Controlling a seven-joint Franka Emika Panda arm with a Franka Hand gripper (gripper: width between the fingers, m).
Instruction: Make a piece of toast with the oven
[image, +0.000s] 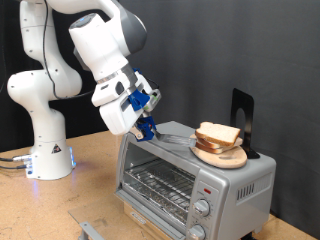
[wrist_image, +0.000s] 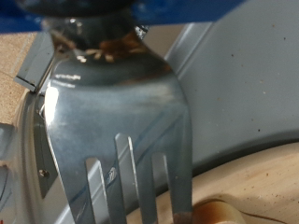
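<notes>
Exterior view: gripper (image: 147, 124) clenched on a fork (image: 172, 142), tines near toast (image: 217, 136) on plate (image: 221, 157) atop oven (image: 190, 180).

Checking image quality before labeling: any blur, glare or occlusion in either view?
Exterior view: evenly lit and fairly sharp; the gripper holds a fork over the oven, with the toast on a wooden plate on top.
Wrist view: the fork fills most of the frame, soft from closeness, with mirror-like reflections on its metal; the toast is only a blurred corner.
</notes>
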